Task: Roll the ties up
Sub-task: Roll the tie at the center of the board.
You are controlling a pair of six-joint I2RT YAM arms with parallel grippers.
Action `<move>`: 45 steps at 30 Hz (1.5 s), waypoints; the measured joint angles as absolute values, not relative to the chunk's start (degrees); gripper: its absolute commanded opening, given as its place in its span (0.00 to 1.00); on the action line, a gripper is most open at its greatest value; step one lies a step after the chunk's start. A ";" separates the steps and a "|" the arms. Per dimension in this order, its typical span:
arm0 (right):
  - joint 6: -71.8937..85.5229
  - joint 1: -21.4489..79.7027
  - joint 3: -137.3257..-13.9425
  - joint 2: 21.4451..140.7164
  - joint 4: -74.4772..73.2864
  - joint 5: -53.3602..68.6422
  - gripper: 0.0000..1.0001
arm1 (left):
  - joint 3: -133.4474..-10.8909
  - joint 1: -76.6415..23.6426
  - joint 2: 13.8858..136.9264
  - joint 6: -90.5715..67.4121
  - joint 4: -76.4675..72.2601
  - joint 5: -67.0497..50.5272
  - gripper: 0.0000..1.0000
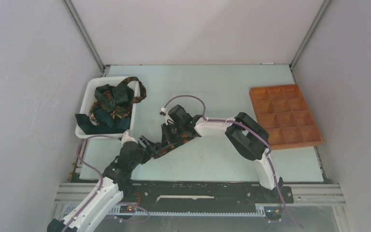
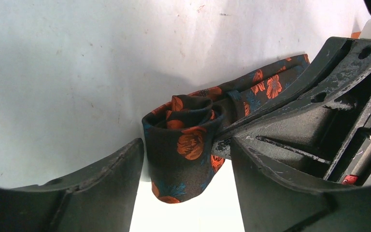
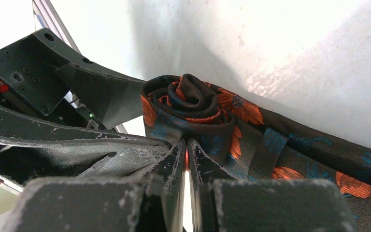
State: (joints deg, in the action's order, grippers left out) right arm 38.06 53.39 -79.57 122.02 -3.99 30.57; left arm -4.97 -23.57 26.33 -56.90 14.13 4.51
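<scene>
Tie [image 2: 186, 140] is near the middle of the table [image 1: 232, 159], one end coiled into a roll, the rest lying flat. My right gripper [image 3: 187, 145] is pinched on the tie fabric just below the roll. My left gripper [image 2: 186, 162] is spread, one finger on either side of the roll. Other ties [image 1: 110, 104] are piled in a white bin [image 1: 90, 89] at far left. Orange tray [image 1: 275, 87] at far right.

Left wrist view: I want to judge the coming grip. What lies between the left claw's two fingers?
The rolled end of the floral tie stands between the fingers of the left claw, seen in the left wrist view.
</scene>
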 measured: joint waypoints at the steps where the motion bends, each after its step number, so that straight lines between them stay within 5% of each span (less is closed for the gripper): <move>1: 38.04 53.36 -79.57 122.06 -4.01 30.65 0.09 | -4.64 -23.49 26.74 -56.88 13.28 4.25 0.68; 7: 38.00 52.95 -79.57 122.23 -4.21 31.24 0.08 | -3.46 -23.09 29.04 -56.88 9.02 3.44 0.61; 16: 37.98 52.75 -79.57 122.26 -4.21 31.27 0.08 | -2.59 -23.05 29.76 -56.42 6.59 2.87 0.37; 45: 34.13 43.66 -73.30 110.87 -9.54 27.18 0.10 | -22.70 -25.87 47.72 -48.38 27.83 9.43 0.28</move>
